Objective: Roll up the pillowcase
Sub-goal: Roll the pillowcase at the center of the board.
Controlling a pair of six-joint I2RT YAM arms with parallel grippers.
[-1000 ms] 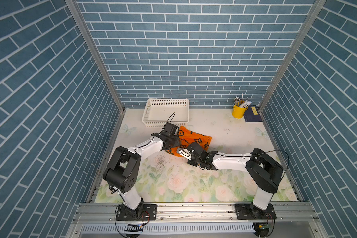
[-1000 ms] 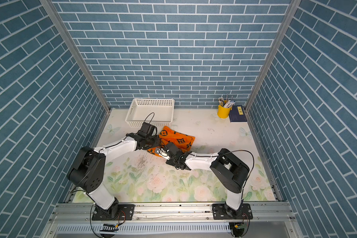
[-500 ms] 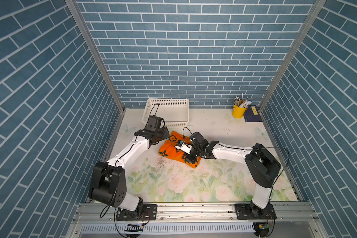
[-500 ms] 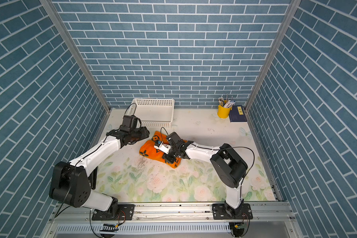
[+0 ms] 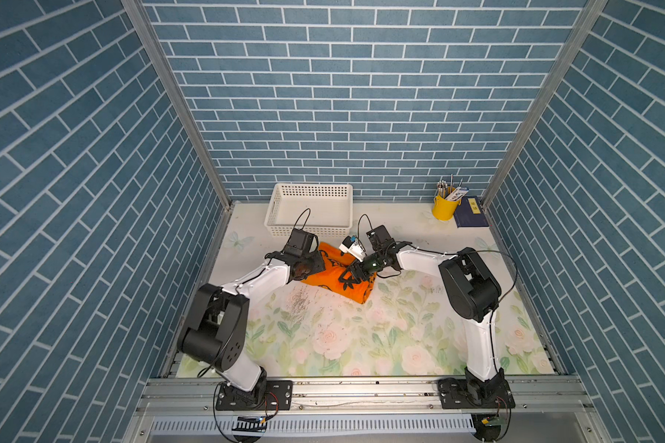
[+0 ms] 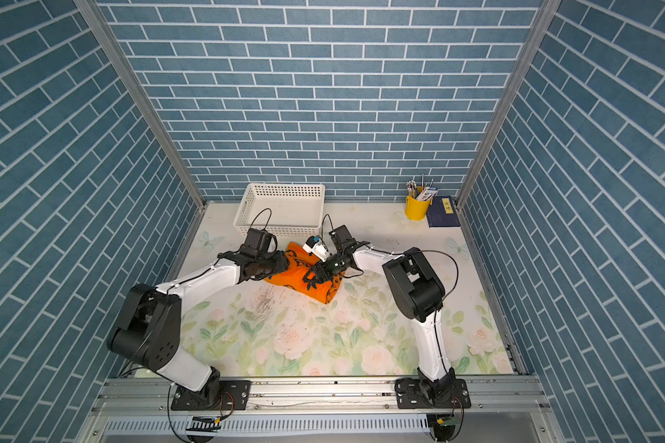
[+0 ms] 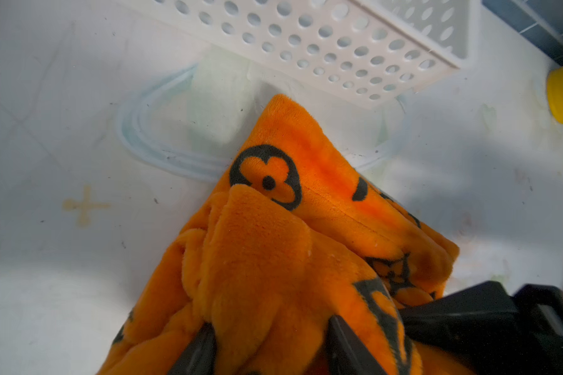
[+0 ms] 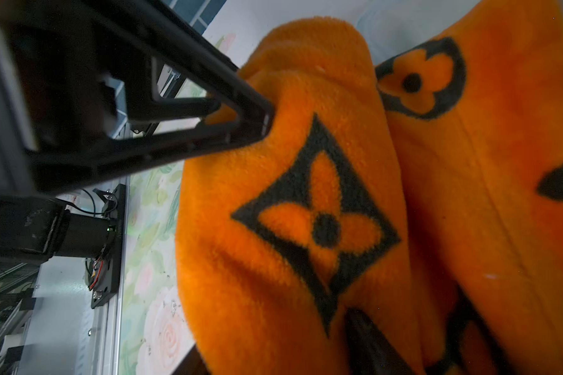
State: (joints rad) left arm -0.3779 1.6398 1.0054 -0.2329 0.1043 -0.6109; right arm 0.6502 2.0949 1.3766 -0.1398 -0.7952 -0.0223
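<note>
The pillowcase (image 5: 329, 278) (image 6: 290, 280) is an orange plush bundle with black flower prints, loosely rolled and lying slantwise in front of the basket. At its left end, my left gripper (image 5: 320, 265) (image 6: 285, 264) is part open around a thick raised fold. In the left wrist view the fold (image 7: 267, 259) fills the gap between both fingers (image 7: 199, 350). My right gripper (image 5: 352, 276) (image 6: 313, 277) reaches in from the right and stands open over the roll. In the right wrist view its fingers (image 8: 368, 341) straddle the roll (image 8: 306, 194) without pinching it.
A white perforated basket (image 5: 308, 190) (image 6: 285, 188) (image 7: 306, 42) stands just behind the pillowcase at the back wall. A yellow cup of pens (image 5: 444, 209) and a dark blue book (image 5: 471, 216) sit in the back right corner. The floral table cover (image 5: 361, 337) stretches toward the front rail.
The right gripper has opened where it was shut on the fabric. The left arm swung back toward the basket, then returned to the roll's left end. The pillowcase went from flatter to bundled.
</note>
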